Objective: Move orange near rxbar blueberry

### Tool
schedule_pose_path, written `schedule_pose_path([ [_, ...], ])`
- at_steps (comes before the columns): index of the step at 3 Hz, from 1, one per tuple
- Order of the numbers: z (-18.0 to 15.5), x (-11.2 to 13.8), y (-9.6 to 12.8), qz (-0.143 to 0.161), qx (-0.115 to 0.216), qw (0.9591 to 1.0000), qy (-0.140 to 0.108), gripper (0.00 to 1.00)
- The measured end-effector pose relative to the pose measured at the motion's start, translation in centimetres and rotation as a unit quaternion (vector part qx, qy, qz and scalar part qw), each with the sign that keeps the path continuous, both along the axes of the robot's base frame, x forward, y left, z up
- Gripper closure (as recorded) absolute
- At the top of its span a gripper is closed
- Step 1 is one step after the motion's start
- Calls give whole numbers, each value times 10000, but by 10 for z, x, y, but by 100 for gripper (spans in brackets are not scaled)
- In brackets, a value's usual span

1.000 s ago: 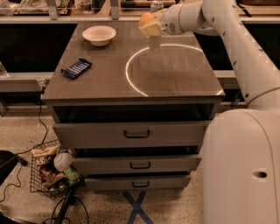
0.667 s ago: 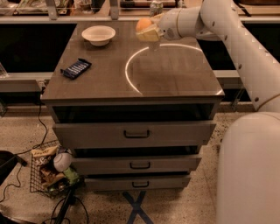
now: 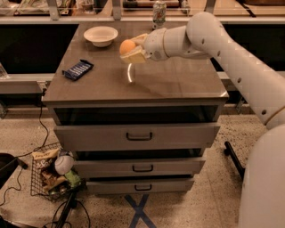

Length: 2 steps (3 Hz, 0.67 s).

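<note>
My gripper (image 3: 130, 48) is shut on the orange (image 3: 127, 46), a small round orange-yellow fruit, and holds it above the middle of the cabinet top (image 3: 178, 84). The rxbar blueberry (image 3: 78, 70), a flat dark blue wrapper with white lettering, lies near the top's left edge, well left of and nearer than the gripper. The white arm reaches in from the right.
A white bowl (image 3: 101, 35) stands at the back left of the top. A drink can (image 3: 159, 14) stands at the back edge, behind the arm. Drawers are below, and a wire basket (image 3: 51, 173) of items sits on the floor at left.
The arm has swung left with the orange in the gripper, from the back right of the top towards its middle, closer to the blue bar.
</note>
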<state>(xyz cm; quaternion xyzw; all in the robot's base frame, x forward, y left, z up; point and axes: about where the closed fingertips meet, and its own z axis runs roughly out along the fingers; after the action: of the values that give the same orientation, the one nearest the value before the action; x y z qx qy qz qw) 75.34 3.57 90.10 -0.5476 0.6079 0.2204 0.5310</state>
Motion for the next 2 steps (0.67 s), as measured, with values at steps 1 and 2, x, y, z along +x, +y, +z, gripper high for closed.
schedule_pose_path([
  [1, -4, -15, 24, 420, 22, 9991, -10, 100],
  [2, -13, -29, 62, 1001, 104, 9947, 194, 100],
])
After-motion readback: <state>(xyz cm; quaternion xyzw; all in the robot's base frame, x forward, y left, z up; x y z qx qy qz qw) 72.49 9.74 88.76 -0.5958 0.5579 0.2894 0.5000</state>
